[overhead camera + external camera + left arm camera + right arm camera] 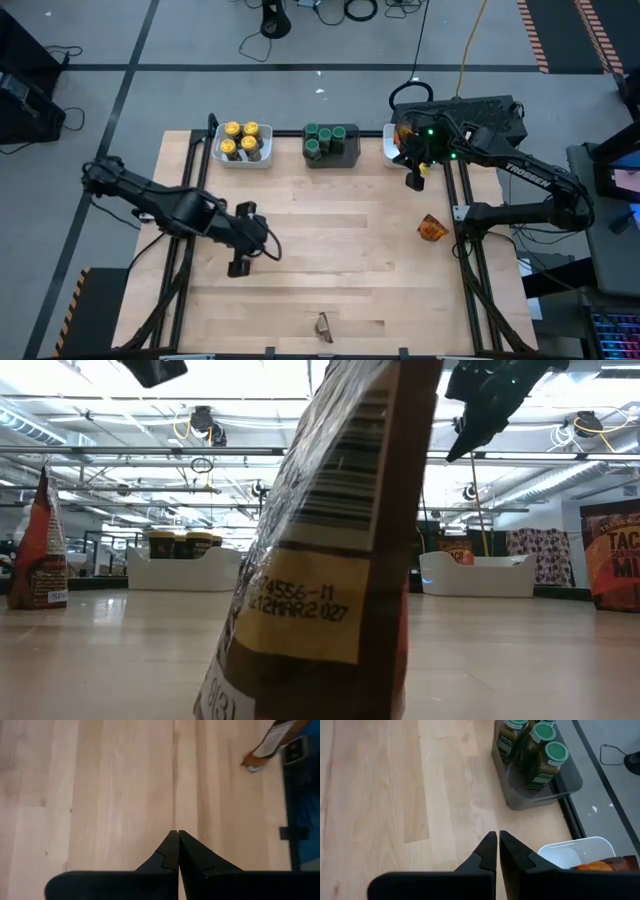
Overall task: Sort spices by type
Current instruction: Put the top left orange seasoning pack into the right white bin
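Observation:
Jars with yellow lids (241, 141) stand in a white bin (219, 156) at the table's far left. Jars with green lids (325, 138) (536, 751) fill the dark grey bin (350, 155) beside it. Orange packets (592, 866) lie in a white bin (570, 852) at the far right. One packet (432, 228) (270, 742) lies on the table's right side. Another packet (323, 327) (330, 560) stands at the near edge. My left gripper (240, 266) (177, 837) hangs shut above bare wood, left of centre. My right gripper (413, 181) (497, 837) hangs shut by the right white bin.
In the low view a further packet (38, 545) stands at the far left and one (610, 555) at the right. Bare wood (340, 240) lies between the two grippers. A black box with cables (480, 115) sits behind the table's far right corner.

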